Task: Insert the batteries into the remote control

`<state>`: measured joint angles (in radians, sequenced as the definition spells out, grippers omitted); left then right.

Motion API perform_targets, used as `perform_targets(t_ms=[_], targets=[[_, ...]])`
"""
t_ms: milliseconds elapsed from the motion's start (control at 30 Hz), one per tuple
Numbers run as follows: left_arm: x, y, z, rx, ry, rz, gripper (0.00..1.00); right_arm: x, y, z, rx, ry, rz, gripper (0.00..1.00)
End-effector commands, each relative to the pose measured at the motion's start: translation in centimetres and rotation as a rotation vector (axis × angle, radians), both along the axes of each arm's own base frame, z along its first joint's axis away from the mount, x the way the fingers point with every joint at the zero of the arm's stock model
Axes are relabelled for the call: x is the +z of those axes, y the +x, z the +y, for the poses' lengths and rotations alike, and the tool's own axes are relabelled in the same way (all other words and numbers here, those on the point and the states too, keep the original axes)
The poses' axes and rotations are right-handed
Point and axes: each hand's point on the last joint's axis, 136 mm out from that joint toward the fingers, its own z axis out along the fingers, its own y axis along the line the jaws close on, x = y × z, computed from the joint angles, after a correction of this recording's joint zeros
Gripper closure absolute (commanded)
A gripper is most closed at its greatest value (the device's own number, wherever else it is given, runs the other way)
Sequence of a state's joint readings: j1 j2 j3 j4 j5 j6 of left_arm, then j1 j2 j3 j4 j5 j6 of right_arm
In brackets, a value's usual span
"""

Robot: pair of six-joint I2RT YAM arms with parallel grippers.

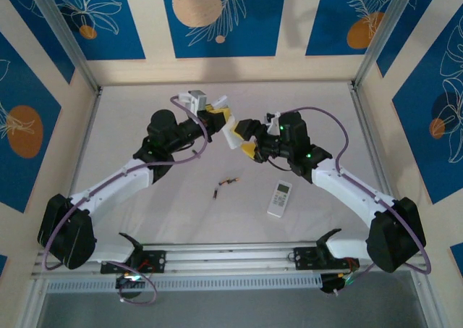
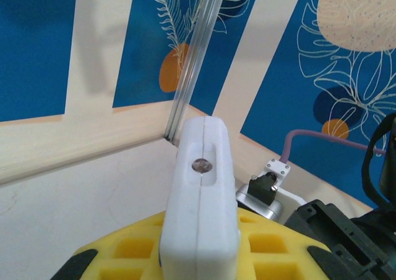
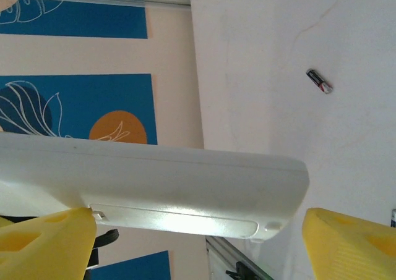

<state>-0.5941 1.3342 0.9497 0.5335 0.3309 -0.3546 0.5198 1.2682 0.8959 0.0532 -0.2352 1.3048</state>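
Four batteries (image 1: 231,181) lie loose on the table (image 1: 123,118), three near each other and one by itself close to the left arm; a flat remote (image 1: 279,198) rests at 3 o'clock from them; at 12 o'clock the arms meet around a raised remote (image 2: 201,187); the left fingers (image 2: 124,252) are clamped narrow on its sides, its end sticking out past them; the right fingers (image 3: 43,246) stand wide, one at the remote's edge, the other apart from its end.
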Motion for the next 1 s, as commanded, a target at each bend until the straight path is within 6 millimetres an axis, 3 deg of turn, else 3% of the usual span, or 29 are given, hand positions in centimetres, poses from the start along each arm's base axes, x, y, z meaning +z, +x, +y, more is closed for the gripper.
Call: perform_targets(t_ms=[0,267,700,800,967], targets=[[4.8,-3.5,-0.4,-0.093,-0.062,-0.158,1.0,-2.8,1.4,-1.9,-0.119,-0.074,0.109,0.15],[3.2,-3.4,-0.8,-0.082,0.024,-0.217,1.0,-3.7,0.7,-2.3,-0.099,-0.124,0.15,0.17],[0.6,-0.9,-2.3,-0.063,0.067,-0.208,1.0,-5.2,-1.2,-4.8,-0.101,-0.177,0.188,0.2],[-0.1,-0.6,-2.9,-0.077,0.065,-0.186,1.0,-3.3,-1.2,-4.3,-0.06,-0.127,0.09,0.18],[0.0,-0.5,-3.2,-0.079,0.043,-0.182,1.0,0.2,-0.9,-3.1,-0.016,-0.026,-0.045,0.03]])
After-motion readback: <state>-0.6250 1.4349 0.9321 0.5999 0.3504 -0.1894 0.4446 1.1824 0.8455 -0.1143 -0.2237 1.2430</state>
